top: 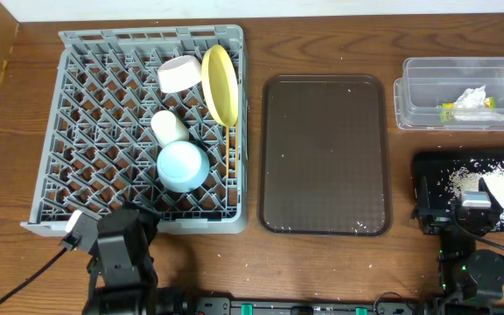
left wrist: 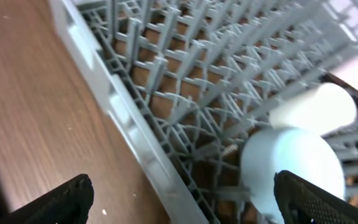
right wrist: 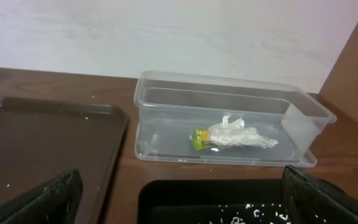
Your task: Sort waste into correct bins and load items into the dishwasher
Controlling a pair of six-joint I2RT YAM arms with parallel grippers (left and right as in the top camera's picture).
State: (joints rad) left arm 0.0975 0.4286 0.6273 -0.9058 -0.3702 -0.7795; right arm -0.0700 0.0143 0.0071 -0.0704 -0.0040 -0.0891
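Observation:
The grey dish rack (top: pixel 86 131) holds a white bowl (top: pixel 180 73), a pale-yellow plate (top: pixel 220 83) on edge, a small white cup (top: pixel 169 127) and a light-blue cup (top: pixel 183 166). The clear tub (top: pixel 427 118) holds the white tissue (top: pixel 472 99) and the green-yellow wrapper (top: pixel 447 111). The black tub (top: pixel 427 171) holds rice crumbs (top: pixel 466 182). My left gripper (top: pixel 112 226) is open and empty over the rack's front edge (left wrist: pixel 135 137), near the two cups (left wrist: pixel 316 109). My right gripper (top: pixel 462 208) is open and empty over the black tub (right wrist: pixel 185 193). Chopsticks show in the rack, beside the yellow plate.
A dark-brown serving tray (top: pixel 325 157) lies between the rack and the tubs, with a few crumbs on it. In the right wrist view the clear tub (right wrist: pixel 166 99), wrapper (right wrist: pixel 199 138) and tissue (right wrist: pixel 241 137) sit behind the black tub, with the tray (right wrist: pixel 42 143) at left.

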